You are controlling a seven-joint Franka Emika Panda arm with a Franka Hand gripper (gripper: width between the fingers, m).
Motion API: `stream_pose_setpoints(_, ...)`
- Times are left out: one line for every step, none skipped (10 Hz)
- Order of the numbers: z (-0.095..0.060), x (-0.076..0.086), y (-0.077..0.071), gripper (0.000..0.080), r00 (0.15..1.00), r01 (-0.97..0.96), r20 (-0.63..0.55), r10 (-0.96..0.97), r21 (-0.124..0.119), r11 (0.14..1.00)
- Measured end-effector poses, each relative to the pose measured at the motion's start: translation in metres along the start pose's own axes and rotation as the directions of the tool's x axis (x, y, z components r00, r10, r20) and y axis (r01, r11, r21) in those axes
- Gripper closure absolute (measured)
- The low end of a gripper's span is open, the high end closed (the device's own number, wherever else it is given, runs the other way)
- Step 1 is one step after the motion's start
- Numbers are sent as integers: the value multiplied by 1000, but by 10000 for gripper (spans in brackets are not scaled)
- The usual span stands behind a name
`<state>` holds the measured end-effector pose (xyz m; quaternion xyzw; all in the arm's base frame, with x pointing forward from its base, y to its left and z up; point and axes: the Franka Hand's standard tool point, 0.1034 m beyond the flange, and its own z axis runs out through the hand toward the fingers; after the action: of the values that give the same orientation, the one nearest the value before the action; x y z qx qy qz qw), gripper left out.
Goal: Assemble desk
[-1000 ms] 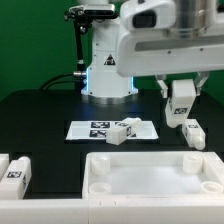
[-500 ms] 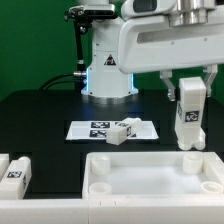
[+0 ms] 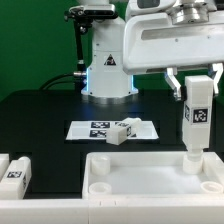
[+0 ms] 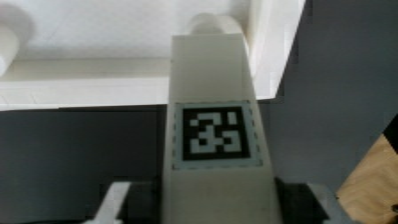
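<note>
**A:** What lies closest to the camera?

**B:** The desk's white tabletop point(image 3: 140, 182). It sits rim up on the black table point(image 3: 40, 115), with round sockets at its corners. Beyond its end on the exterior view's left, one loose leg lies with its tag up.

**A:** And the gripper?

**B:** The gripper point(image 3: 197, 88) is clamped on the held leg point(image 3: 197, 120), one finger on each side of its upper end. The leg stands upright with its tag point(image 3: 198, 113) facing the camera. Its lower end is still in the air above the tabletop's far corner socket on the exterior view's right. It is not yet seated there.

**A:** Does the wrist view add anything?

**B:** It looks down the held leg point(image 4: 217, 90) from between the fingers point(image 4: 118, 200). The tag point(image 4: 215, 133) is close to the camera, and the leg's rounded far end is over the tabletop's point(image 4: 107, 75) corner.

**A:** And farther back?

**B:** The marker board point(image 3: 92, 128) lies flat just behind the tabletop, with another leg point(image 3: 122, 131) lying across it. Behind that are the arm's base point(image 3: 107, 70) and a green backdrop point(image 3: 30, 40).
</note>
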<state>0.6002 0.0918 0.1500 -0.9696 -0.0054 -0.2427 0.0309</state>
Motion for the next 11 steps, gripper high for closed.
stream_pose_setpoints(5,8,-4,515,999,33,7,-33,-1,999)
stream_pose_setpoints(10,18,-7,515,997,70,14,-70,-1,998)
stream_pose_setpoints(14,25,-14,515,996,89,12,-90,3,996)
stream_pose_setpoints(14,22,-12,515,997,81,14,-81,2,997)
stream_pose_setpoints(15,21,-11,515,997,81,16,-81,1,997)
stream_pose_setpoints(17,20,-10,515,996,86,14,-85,-1,996)
stream_pose_setpoints(24,16,-8,515,996,90,16,-90,-5,996)
stream_pose_setpoints(29,16,-8,515,996,91,19,-91,-6,996)
stream_pose_setpoints(33,20,-10,515,996,93,16,-93,-6,996)
stream_pose_setpoints(36,21,-12,515,995,94,15,-94,-5,996)
stream_pose_setpoints(39,20,-12,515,995,95,17,-95,-5,995)
